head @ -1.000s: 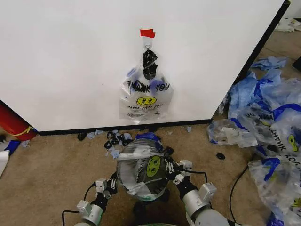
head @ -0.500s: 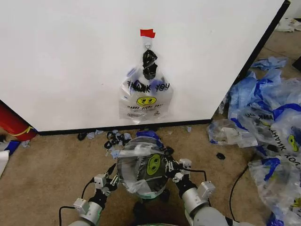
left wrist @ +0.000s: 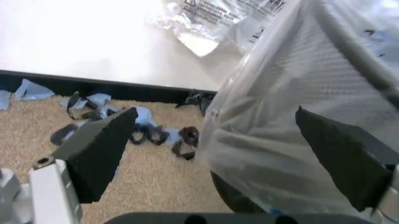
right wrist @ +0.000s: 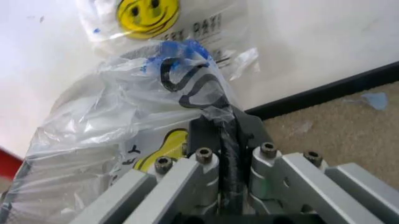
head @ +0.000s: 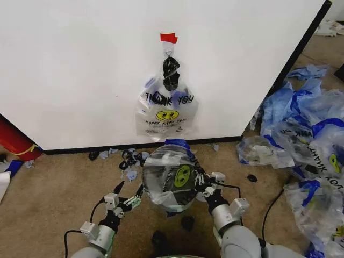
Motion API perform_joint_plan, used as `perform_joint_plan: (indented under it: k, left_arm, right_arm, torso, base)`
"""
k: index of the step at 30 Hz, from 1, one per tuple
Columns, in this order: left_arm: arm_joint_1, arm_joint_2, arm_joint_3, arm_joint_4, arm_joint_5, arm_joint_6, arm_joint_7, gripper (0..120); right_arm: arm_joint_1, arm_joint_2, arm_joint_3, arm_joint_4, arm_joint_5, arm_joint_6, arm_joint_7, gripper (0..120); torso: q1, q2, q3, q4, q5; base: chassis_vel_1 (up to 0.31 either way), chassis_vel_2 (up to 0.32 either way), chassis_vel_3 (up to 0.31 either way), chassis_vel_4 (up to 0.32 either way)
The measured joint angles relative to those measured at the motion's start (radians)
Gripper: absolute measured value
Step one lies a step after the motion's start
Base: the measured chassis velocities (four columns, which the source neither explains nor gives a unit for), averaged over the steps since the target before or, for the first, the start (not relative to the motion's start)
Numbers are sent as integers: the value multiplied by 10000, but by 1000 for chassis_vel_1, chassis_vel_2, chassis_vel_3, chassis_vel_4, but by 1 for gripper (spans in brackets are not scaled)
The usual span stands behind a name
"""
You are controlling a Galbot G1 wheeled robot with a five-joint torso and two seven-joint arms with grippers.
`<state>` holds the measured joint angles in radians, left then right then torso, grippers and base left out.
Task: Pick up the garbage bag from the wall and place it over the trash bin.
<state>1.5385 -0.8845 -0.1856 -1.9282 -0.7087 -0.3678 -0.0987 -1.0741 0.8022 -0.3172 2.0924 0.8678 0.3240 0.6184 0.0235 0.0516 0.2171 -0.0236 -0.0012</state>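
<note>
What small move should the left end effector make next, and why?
Probably ease the left end effector inward and close on the thin clear plastic smiley-face bag. Its fingers stand open beside the bag, gripping nothing, while the right end effector is shut on the plastic at the small round black wire-mesh bin, so just one side is held.

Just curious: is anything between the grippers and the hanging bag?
Yes: the trash bin, wearing another clear bag that the right gripper pinches, stands before the garbage bag on the wall; the open left gripper is beside it.
</note>
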Motion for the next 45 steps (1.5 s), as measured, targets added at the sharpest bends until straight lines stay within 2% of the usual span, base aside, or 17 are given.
perform_joint_plan:
  k: [2,7,10,16,17,23,29,37,45]
  left_arm:
    - [29,0,0,-35,-6,0,-6,100]
    - [373,-74,222,-477,-50,22,-24,100]
    - [457,-93,358,-651,-193,88,-20,100]
    - [644,-120,918,-1538,-2251,391,377,99]
    - [644,-120,918,-1538,-2251,391,377,99]
    - [639,-247,1309,-1901,-3878,452,598,98]
    - [608,-456,1394,-1813,-4089,373,756,97]
    - [464,-746,1394,-1486,-3916,198,881,97]
    - [180,-751,1312,-1286,-3915,164,910,97]
  right_arm:
    - [-11,30,47,-23,15,14,-3,1]
    - [-91,773,1017,-227,580,189,-33,1]
    - [-74,960,1230,-229,749,261,-34,1]
    - [84,1275,1426,-156,1135,651,-190,1]
    - [84,1275,1426,-156,1135,651,-190,1]
    - [78,1874,1227,-89,1250,994,-193,1]
    - [66,2266,1068,-38,1259,1174,-175,1]
    - [-83,2276,957,367,1198,1174,-151,1]
    - [-232,2167,906,524,1127,1160,-173,1]
  torso:
    - [0,0,0,0,0]
    - [0,0,0,1,0]
    - [0,0,0,2,1]
    - [0,0,0,1,1]
    - [0,0,0,1,1]
    - [0,0,0,1,1]
    - [0,0,0,1,2]
    - [0,0,0,1,0]
    - [0,0,0,0,1]
  base:
    - [0,0,0,0]
    - [0,0,0,0]
    - [0,0,0,0]
    - [0,0,0,0]
    - [0,0,0,0]
    - [0,0,0,0]
    - [0,0,0,0]
    - [0,0,0,0]
    - [0,0,0,0]
